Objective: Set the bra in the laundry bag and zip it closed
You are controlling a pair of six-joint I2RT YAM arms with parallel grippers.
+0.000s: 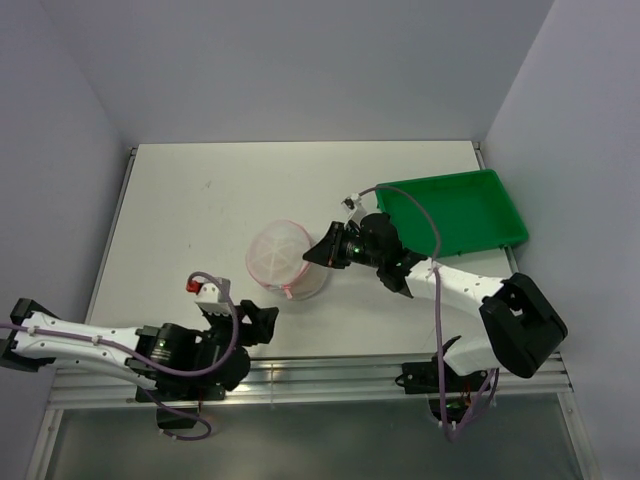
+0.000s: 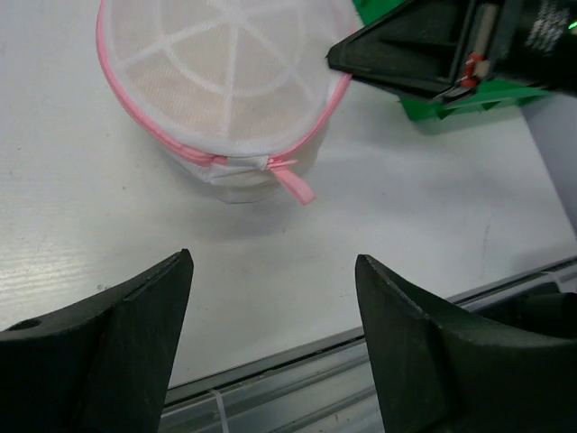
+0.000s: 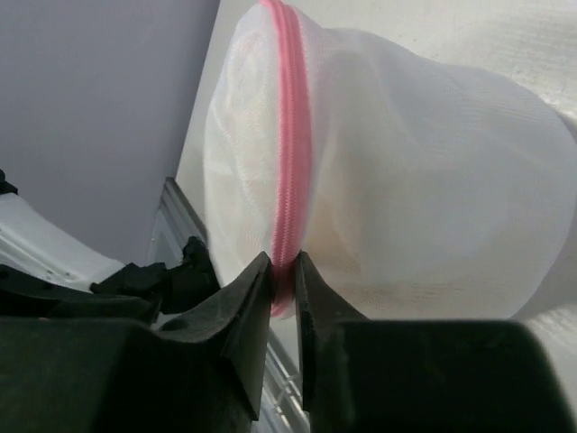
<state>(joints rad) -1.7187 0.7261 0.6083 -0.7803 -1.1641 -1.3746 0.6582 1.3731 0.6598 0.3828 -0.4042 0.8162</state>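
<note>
Sitting on the white table [image 1: 200,200] just left of centre in the overhead frame, the laundry bag [image 1: 285,262] is a round white mesh pouch with a pink zipper band [image 3: 290,135] around its rim. In the left wrist view it fills the upper left of the frame. The band looks zipped shut along the side that faces the camera, and the pink zipper pull [image 2: 295,183] hangs down at the lower edge of the bag. A faint beige tint shows through the mesh panels, which is the bra [image 2: 270,99] inside; its shape cannot be made out.

The right gripper [image 1: 312,256] reaches in from the right of the overhead frame and meets the bag's right edge. In its own wrist view its jaws are almost together, pinching the pink band at the bottom centre of the frame, with the mesh bulging above and to the right.

The left gripper [image 1: 258,325] sits below the bag in the overhead frame, near the table's front edge and apart from the bag. Its jaws stand wide open with nothing between them, and bare table shows in the gap across the lower part of its wrist view.

The green tray [image 1: 455,210] lies at the right of the overhead frame, behind the right arm, with nothing visible in it.
</note>
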